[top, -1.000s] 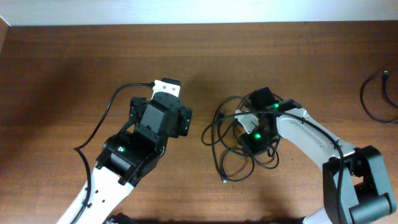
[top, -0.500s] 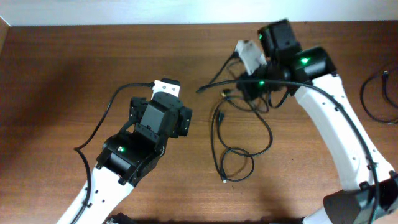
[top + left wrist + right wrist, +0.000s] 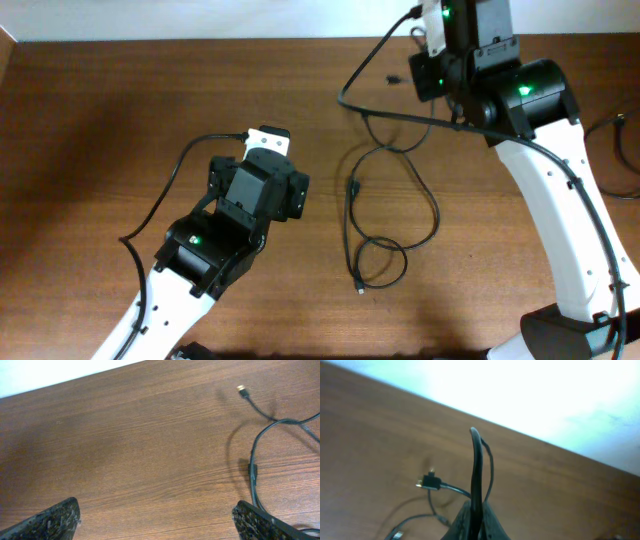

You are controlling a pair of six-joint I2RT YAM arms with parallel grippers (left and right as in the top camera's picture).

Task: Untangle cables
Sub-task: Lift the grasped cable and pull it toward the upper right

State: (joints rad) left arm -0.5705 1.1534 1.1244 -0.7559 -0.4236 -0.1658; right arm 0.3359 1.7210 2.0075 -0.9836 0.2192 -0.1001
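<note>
The cables (image 3: 352, 188) — thin black cords — stretch from the far right part of the table (image 3: 130, 90) back toward its middle. Their upper ends gather at the right gripper (image 3: 475, 519), which is up near the table's far edge. From there the arm's own cable sweeps out to the left and doubles back to the right over the arm. The thin cords run toward the near side, forming a wide loop and then a small loop (image 3: 380, 265) that lies on the wood. A loose plug (image 3: 360, 290) ends the lowest strand just beside that small loop.

In the right wrist view one cord (image 3: 477, 465) rises upright out of the fingers, which are pressed together on it, and a thinner strand runs alongside. Lower down, blurred, another plug (image 3: 427, 482) shows against the wood. The left wrist view shows a metal-tipped plug (image 3: 241, 389), its cord bending down to an inline block (image 3: 252, 470).

The left gripper (image 3: 157, 524) sits to the left of the cables, apart from them. Its fingers (image 3: 50, 521) are spread wide, with bare wood showing between them. A thicker black cable (image 3: 608, 150) lies at the table's right edge.
</note>
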